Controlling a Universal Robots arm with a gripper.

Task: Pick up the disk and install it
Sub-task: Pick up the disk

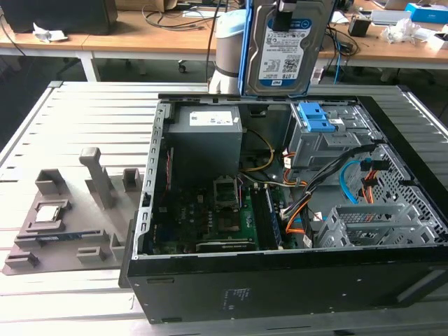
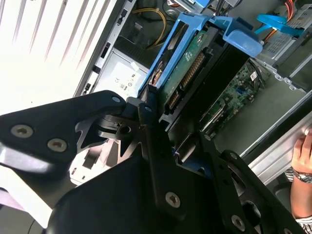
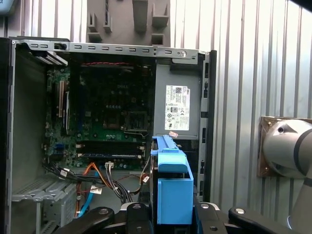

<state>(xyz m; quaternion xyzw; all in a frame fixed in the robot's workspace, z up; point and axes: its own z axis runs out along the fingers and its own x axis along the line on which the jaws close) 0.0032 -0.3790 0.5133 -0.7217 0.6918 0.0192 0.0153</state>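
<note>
The disk (image 1: 285,49), a silver drive with a white-and-blue label in a blue bracket, hangs upright above the back wall of the open computer case (image 1: 150,210). My gripper (image 1: 283,12) is shut on its top edge. In the second wrist view the disk (image 2: 191,66) shows edge-on, with its green board, between the black fingers (image 2: 146,114) of the gripper (image 2: 176,134). The first wrist view looks down past the gripper (image 3: 170,217) and the blue bracket (image 3: 173,187) into the case. The blue-topped grey drive cage (image 1: 318,133) sits inside the case, below the disk.
A power supply (image 1: 206,129), motherboard (image 1: 210,217), loose orange and blue cables (image 1: 350,175) and a lower metal cage (image 1: 371,224) crowd the case. A grey fixture (image 1: 63,224) with a small chip (image 1: 49,212) lies at the exterior view's left. A person's hand (image 2: 302,156) rests by the case edge.
</note>
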